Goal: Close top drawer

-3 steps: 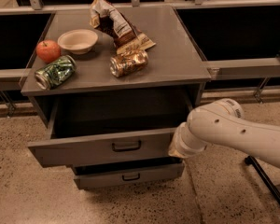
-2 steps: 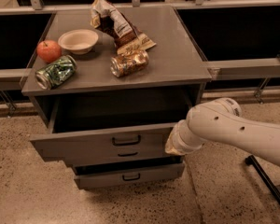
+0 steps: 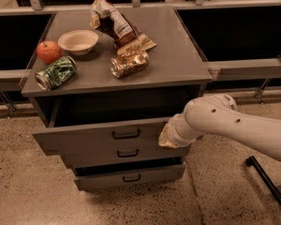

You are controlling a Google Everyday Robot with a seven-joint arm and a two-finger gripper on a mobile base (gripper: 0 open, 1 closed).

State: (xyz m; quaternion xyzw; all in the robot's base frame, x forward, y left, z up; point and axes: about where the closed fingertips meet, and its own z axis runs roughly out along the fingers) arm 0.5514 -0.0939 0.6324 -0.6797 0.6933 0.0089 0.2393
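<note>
Top drawer (image 3: 84,139): pushed further in, still part open; gripper (image 3: 167,138) against its right front, grip state cannot be told

Tabletop (image 3: 173,55) above hand (image 3: 167,137) holds apple (image 3: 48,51), bowl (image 3: 78,41), 2 cans (image 3: 56,72) (image 3: 129,63), probably bag (image 3: 113,22).

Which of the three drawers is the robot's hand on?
The top drawer, pulled out furthest, its box open under the tabletop. The gripper is against its right end; the two lower drawers sit further in.
</note>
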